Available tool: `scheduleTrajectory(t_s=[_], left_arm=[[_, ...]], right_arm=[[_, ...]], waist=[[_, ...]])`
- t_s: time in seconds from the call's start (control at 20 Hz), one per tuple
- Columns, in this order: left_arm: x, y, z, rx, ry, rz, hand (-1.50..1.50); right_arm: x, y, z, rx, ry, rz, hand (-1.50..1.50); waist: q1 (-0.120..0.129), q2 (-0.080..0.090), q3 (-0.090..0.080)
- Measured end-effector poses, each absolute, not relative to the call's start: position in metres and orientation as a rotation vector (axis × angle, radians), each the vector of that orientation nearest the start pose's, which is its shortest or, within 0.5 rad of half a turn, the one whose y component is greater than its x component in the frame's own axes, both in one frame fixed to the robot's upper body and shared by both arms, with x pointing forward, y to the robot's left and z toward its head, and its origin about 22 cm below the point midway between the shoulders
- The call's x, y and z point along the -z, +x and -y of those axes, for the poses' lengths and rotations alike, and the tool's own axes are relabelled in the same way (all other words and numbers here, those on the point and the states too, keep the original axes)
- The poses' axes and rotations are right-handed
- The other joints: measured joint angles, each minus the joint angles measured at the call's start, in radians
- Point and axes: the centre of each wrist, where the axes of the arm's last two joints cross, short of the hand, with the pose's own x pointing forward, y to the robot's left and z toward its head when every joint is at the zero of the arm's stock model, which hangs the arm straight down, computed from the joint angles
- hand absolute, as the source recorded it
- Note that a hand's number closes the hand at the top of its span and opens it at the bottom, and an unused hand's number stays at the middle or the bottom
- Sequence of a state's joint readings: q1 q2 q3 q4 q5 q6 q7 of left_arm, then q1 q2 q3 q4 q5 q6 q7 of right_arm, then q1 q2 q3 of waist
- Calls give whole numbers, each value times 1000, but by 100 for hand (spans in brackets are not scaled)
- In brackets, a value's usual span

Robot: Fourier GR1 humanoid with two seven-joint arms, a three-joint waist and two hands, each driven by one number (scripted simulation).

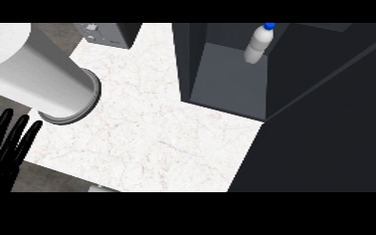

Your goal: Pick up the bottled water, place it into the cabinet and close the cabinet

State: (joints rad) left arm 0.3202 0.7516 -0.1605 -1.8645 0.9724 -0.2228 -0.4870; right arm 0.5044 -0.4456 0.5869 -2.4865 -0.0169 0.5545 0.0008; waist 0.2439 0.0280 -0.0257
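Observation:
The water bottle (256,46), pale with a blue cap, stands upright inside the dark cabinet (224,74) at the upper right, on its grey floor near the back. No hand touches it. The cabinet's dark door (316,144) is swung open and fills the right and lower right of the view. My left hand (16,138) rests at the left edge, fingers straight and pointing up, holding nothing. A thick pale cylinder stands at the upper left, on a round base on the counter. The right hand does not show.
A white marbled counter (154,134) runs from the top centre down to the lower left. A small grey appliance (104,33) sits at the counter's back edge. The counter's front edge runs along the lower left, with grey floor beyond it.

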Motion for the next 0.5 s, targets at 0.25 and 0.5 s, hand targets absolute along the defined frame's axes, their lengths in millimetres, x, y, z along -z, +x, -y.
scheduleTrajectory(t_s=[0.25, 0.5], left_arm=[[-63, 166, -340, -73, -555, 1845, -150], [-65, 168, -344, -67, -555, 1848, -150]], right_arm=[[-136, 88, 193, -1044, 777, 1666, 150], [-140, 94, 192, -1120, 766, 1666, 150]], waist=[[0, 1, -2], [0, 1, -5]])
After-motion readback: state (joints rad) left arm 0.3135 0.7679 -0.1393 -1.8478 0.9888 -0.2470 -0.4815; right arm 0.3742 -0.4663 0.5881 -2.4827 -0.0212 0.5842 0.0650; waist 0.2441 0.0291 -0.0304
